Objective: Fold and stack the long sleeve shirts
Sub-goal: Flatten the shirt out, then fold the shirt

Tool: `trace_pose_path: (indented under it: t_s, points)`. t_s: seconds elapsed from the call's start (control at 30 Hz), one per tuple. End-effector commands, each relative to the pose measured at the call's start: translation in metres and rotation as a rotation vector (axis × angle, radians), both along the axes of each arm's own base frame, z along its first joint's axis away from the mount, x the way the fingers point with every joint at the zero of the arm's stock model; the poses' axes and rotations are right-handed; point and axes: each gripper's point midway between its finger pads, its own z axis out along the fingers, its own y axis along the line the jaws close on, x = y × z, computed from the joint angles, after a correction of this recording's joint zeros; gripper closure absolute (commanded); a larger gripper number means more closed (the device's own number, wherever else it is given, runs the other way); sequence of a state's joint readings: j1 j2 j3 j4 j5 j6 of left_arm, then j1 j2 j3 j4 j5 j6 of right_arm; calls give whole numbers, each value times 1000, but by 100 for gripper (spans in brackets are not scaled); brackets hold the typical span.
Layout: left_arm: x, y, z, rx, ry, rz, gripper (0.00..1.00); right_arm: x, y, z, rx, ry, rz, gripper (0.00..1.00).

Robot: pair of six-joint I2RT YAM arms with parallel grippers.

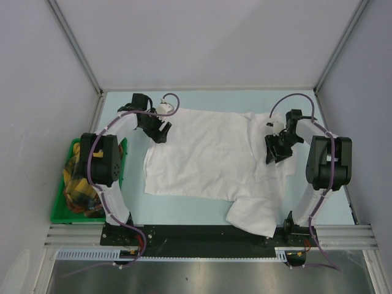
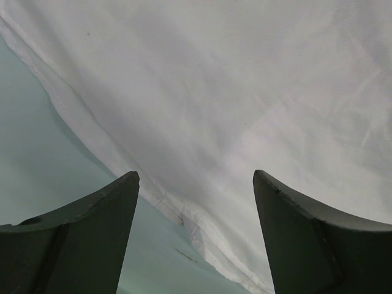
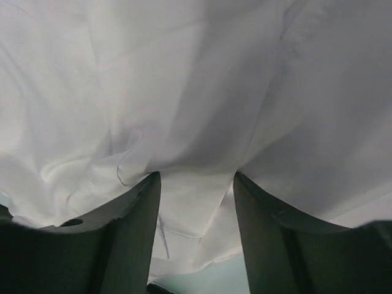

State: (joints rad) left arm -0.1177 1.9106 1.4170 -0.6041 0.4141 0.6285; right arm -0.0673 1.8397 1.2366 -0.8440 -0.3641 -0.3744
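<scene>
1. L claw point(image 2: 196, 177) open, above far-left corner of thin, wrinkled white long-sleeve shirt point(image 1: 202, 153).
2. R claw point(image 1: 274, 153) parted over shirt's right side; nothing pinched.
3. Shirt lies on pale-blue desk point(image 1: 184, 208) between both, long axis left-right.

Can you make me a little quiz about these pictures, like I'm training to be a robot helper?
1. True or false: the shirt is already folded into a small rectangle.
2. On which side of the shirt does the green bin sit? A: left. B: right. C: the far side.
3. Fill the gap: on the left gripper, the jaws stand ____ above the shirt's edge.

Key: 1 false, it lies spread out with wrinkles; 2 A; 3 open.
</scene>
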Motion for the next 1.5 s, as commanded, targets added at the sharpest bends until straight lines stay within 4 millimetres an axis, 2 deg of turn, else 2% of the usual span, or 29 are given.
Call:
trace_pose_path:
  t_s: [0.0,0.1,0.17,0.2,0.27,0.3,0.33,0.37,0.43,0.5,0.53,0.57,0.6,0.67,0.77,0.83,0.87,0.93,1.0,1.1,1.17,1.23,1.27,1.3,1.33,1.37,1.4,1.43,1.47]
  points:
    - [2,-6,5,-22,-13,-23,19,4,11,12,57,-6,21,64]
    - [0,-14,21,-70,-20,-38,22,4,15,32,82,-19,40,92]
    - [-7,-27,37,-144,-32,-75,23,10,19,58,73,-76,70,100]
    - [-11,-31,54,-173,-65,-91,24,12,22,67,68,-102,95,100]
    - [-26,-46,69,-265,-65,-140,24,12,41,84,67,-135,168,100]
    - [-33,-50,86,-289,-100,-163,25,22,47,97,59,-178,207,100]
    - [-44,-58,86,-304,-97,-198,24,16,55,99,58,-153,245,100]
    - [-52,-64,89,-318,-102,-228,24,13,76,100,57,-150,314,100]
    - [-66,-72,94,-320,-120,-271,22,16,95,96,35,-128,372,100]
    - [-71,-77,98,-354,-112,-262,22,8,135,83,46,-81,471,100]
    - [-73,-77,97,-370,-80,-227,22,11,150,86,51,-89,497,100]
    - [-73,-78,95,-378,-61,-213,22,9,162,83,52,-82,526,95]
    - [-73,-79,94,-392,-48,-202,22,0,182,80,70,-75,584,74]
    - [-73,-79,93,-412,-28,-167,21,1,198,83,103,-84,620,45]
    - [-71,-75,98,-439,-46,-124,19,4,185,93,113,-109,604,22]
    - [-68,-69,96,-419,-71,-116,18,14,158,107,120,-163,545,22]
    - [-65,-68,94,-408,-80,-120,17,6,146,99,117,-150,542,21]
    - [-57,-66,95,-380,-115,-140,17,10,126,93,92,-182,514,20]
    - [-48,-65,89,-357,-124,-145,16,4,116,79,47,-182,520,20]
    - [-28,-62,87,-320,-155,-144,16,-2,119,56,46,-132,467,21]
    - [-10,-58,83,-282,-182,-130,15,-2,119,46,43,-112,426,20]
    - [12,-55,90,-235,-257,-164,9,3,119,34,34,-118,369,20]
    - [28,-48,79,-183,-267,-149,7,6,116,29,11,-121,349,19]
    - [50,-47,97,-145,-349,-176,7,12,116,23,-1,-133,334,20]
    - [64,-45,83,-117,-340,-192,7,14,116,19,-9,-124,313,20]
    - [73,-42,82,-83,-349,-210,7,14,117,16,-18,-119,310,24]
    - [94,-42,100,-43,-432,-249,7,16,117,10,-25,-114,303,26]
    - [107,-41,84,-22,-421,-255,8,16,119,8,-26,-109,297,29]
    - [118,-37,81,11,-438,-258,8,17,119,6,-40,-109,294,45]
